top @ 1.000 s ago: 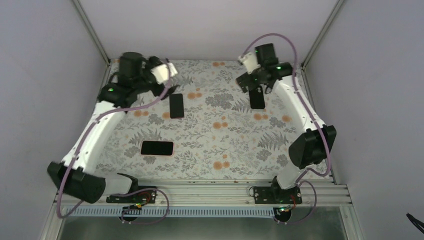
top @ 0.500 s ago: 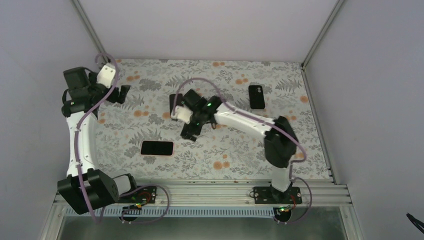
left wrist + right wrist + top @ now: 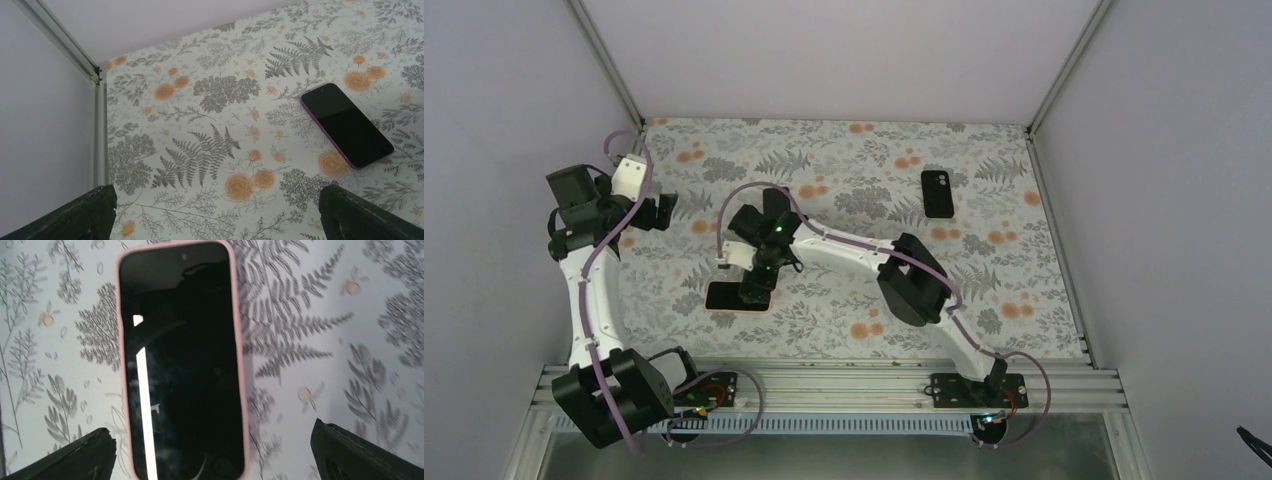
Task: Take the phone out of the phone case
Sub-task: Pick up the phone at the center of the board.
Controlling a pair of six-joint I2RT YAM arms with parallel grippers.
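Observation:
A black-screened phone in a pink case (image 3: pixel 180 355) lies flat, screen up, on the flowered table; in the top view (image 3: pixel 722 296) it sits near the left front. My right gripper (image 3: pixel 215 462) hovers just above its lower end, open and empty, with dark fingers (image 3: pixel 75 455) standing wide on either side. In the top view the right gripper (image 3: pixel 752 288) covers the phone's right end. My left gripper (image 3: pixel 215 220) is open and empty over bare table by the left edge (image 3: pixel 664 210).
A second dark phone with a magenta edge (image 3: pixel 346 125) lies farther back, mostly hidden behind the right arm in the top view. A black phone or case, camera side up (image 3: pixel 937 193), lies at the far right. A metal corner post (image 3: pixel 75 55) stands at the left.
The right arm has swung from the far right across the table and down over the pink-cased phone. The left arm has moved from the back left to the left edge.

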